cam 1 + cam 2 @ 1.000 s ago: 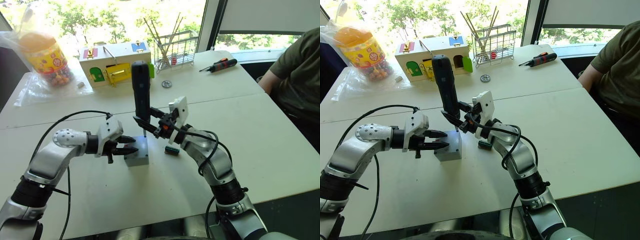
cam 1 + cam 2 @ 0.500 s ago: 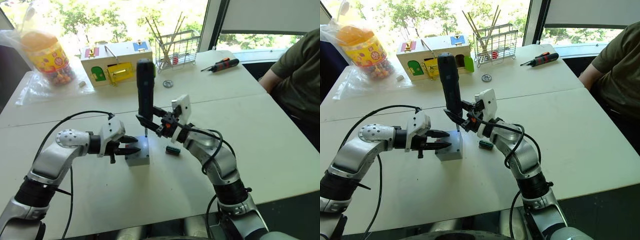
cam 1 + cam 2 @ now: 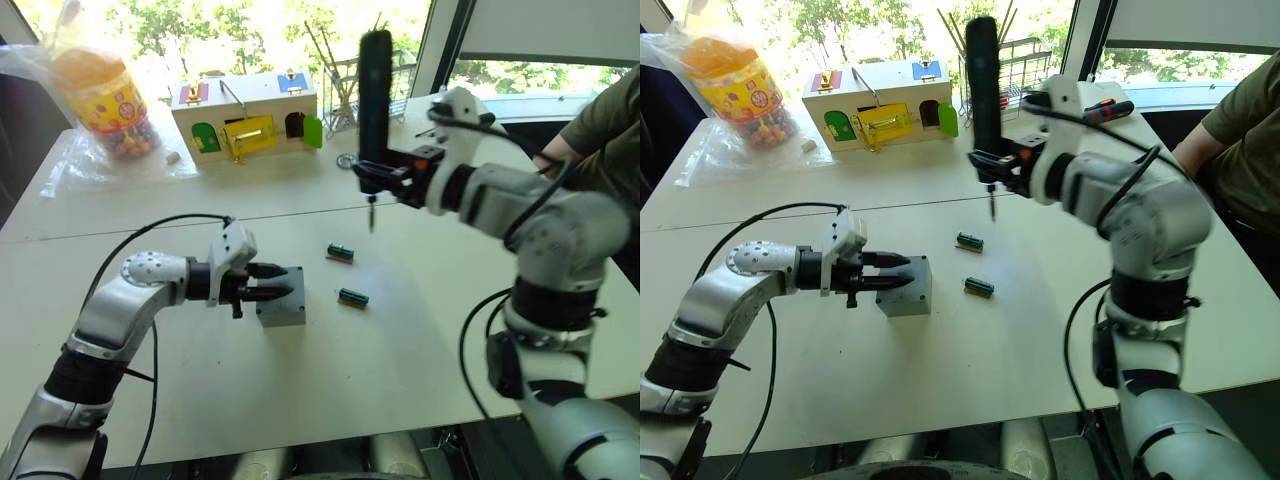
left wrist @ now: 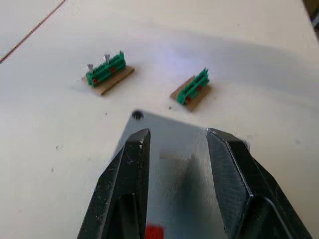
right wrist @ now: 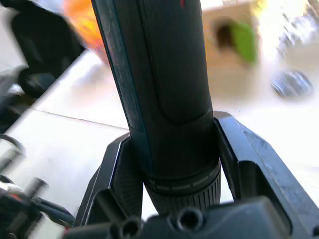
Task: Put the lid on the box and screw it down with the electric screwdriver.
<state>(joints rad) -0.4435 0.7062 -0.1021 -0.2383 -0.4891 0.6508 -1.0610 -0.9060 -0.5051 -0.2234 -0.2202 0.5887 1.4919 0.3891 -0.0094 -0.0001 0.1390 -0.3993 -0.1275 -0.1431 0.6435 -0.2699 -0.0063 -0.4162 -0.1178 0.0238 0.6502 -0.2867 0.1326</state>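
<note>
Two arms share the work in the left eye view. At centre left, we have the left end effector (image 3: 268,283) lying flat over the small grey square plastic box (image 3: 283,308), its black fingers a little apart and closed on nothing; we judge it is there to pin the flat grey lid down and keep the box from turning on the white tabletop (image 3: 420,330). At upper centre, the right end effector (image 3: 372,180) is clamped round the long dark blue-black electric screwdriver (image 3: 374,95), held upright with its thin bit pointing down, well above the tabletop and up and to the right of the box. Two small green screw holders (image 3: 346,274) lie between tool and box, and the bit is swinging away to the right past them.

From the right eye view, we see the same layout: box (image 3: 908,286) at centre left with the fingers resting over it, screwdriver (image 3: 983,80) high at upper centre, well apart from it.

Looking through the left wrist view, the two black fingers (image 4: 130,174) stand parted over the grey lid (image 4: 174,144), which fills the lower middle, with one dark screw hole at its far corner. Beyond it, in the upper half, lie the green holders; the upper-left one (image 4: 105,72) carries two screws, but we judge that putting the screwdriver down comes next.

Seen in the right wrist view, the fingers (image 5: 251,164) grip the screwdriver barrel (image 5: 164,74) tightly from both sides at the centre of the frame.
</note>
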